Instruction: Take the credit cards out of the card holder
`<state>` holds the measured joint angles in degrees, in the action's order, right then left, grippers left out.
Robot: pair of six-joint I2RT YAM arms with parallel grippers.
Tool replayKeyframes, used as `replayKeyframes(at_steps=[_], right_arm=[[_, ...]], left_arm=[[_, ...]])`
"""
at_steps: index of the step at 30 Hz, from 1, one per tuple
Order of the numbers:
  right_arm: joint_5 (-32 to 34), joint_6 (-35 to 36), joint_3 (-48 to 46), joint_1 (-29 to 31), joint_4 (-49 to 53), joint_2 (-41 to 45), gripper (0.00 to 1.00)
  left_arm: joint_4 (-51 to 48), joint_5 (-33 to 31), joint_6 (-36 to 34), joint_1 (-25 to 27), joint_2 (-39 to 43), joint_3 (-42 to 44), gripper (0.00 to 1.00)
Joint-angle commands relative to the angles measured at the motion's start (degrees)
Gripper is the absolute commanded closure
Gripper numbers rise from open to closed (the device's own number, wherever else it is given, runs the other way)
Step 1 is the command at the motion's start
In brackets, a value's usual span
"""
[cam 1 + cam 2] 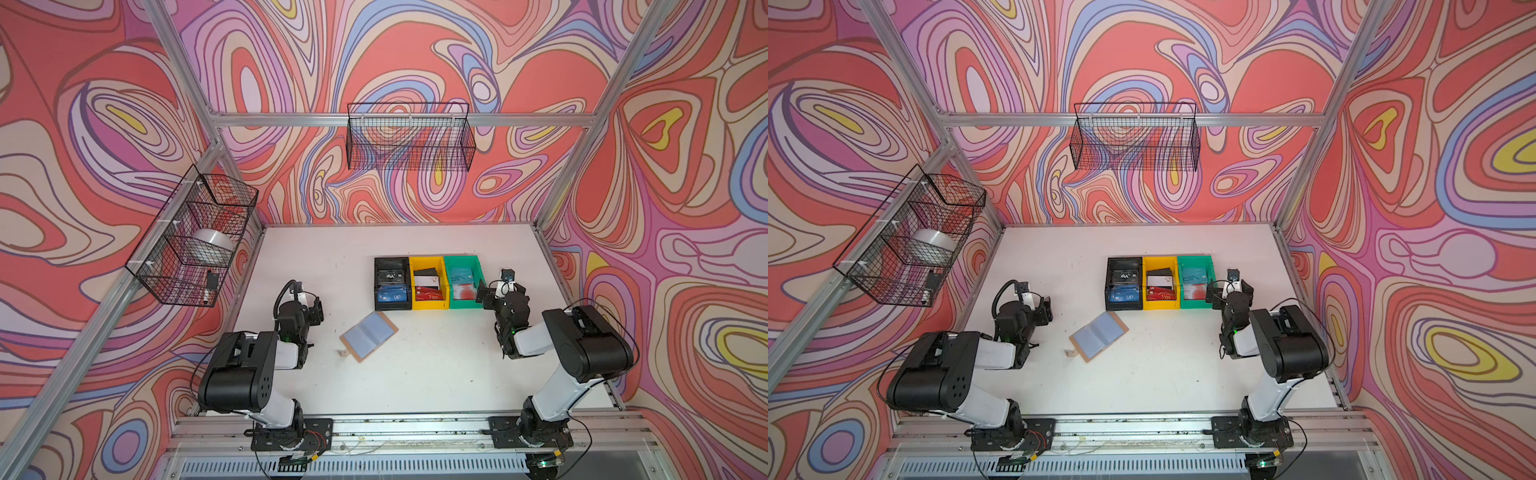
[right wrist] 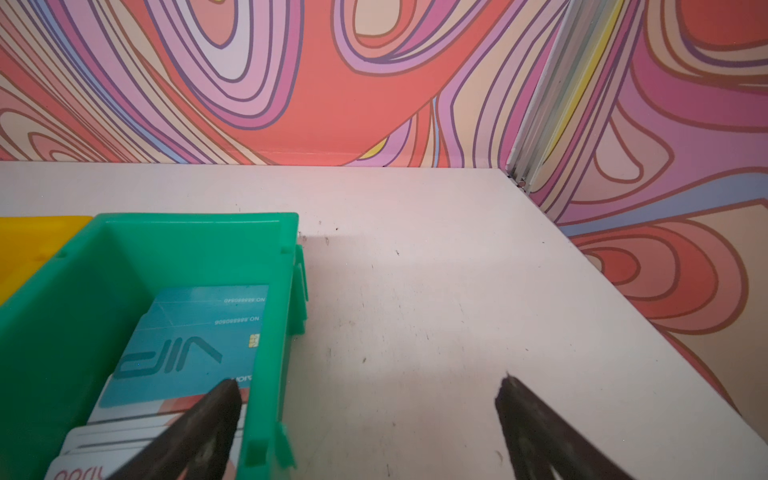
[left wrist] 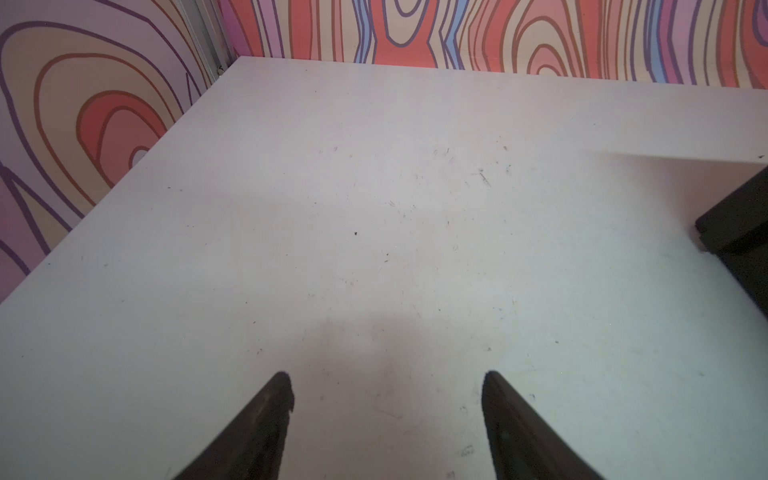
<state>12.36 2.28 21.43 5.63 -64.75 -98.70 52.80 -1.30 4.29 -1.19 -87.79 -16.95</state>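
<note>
**A:** Where is the card holder?

**B:** It lies open and flat on the white tabletop, a little left of centre in both top views. The clear sleeve pages face up, and the snap strap sticks out at its lower left. I cannot tell if any card sits in the sleeves.

**A:** And the credit cards?

**B:** They lie in three bins that stand in one row, side by side, above and right of the card holder: the black bin, the yellow bin and the green bin. A blue VIP card is in the black bin. A teal VIP card lies on top of other cards in the green bin.

**A:** What about the left tool?

**B:** It is left of the card holder and apart from it. Its jaws stand wide over bare tabletop, with nothing between them.

**A:** And the right tool?

**B:** It is at the right side of the green bin, also wide and empty. One finger is over the cards in that bin and the other finger is over bare tabletop. The bin's side wall is between them.
</note>
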Motion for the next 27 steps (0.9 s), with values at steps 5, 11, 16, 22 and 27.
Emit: replayKeyframes(at_steps=[5, 11, 16, 22, 27], right_arm=[[-0.3, -0.4, 0.8, -0.5, 0.1, 0.0, 0.02], [-0.1, -0.5, 1.2, -0.5, 0.5, 0.0, 0.01], [-0.2, -0.7, 1.2, -0.6, 0.7, 0.0, 0.02], [-0.2, -0.7, 1.2, -0.6, 0.7, 0.1, 0.02], [-0.3, -0.7, 1.3, -0.6, 0.9, 0.1, 0.01]], left_arm=[[-2.1, 3.9, -2.2, -0.2, 0.2, -4.1, 0.0], [-2.5, 5.8, -2.9, -0.2, -0.1, -4.5, 0.0], [-3.0, 6.0, -3.1, -0.2, -0.4, -4.9, 0.0], [-3.0, 6.0, -3.0, -0.3, -0.3, -5.0, 0.0], [-2.6, 6.0, -2.9, -0.3, -0.3, -4.8, 0.0]])
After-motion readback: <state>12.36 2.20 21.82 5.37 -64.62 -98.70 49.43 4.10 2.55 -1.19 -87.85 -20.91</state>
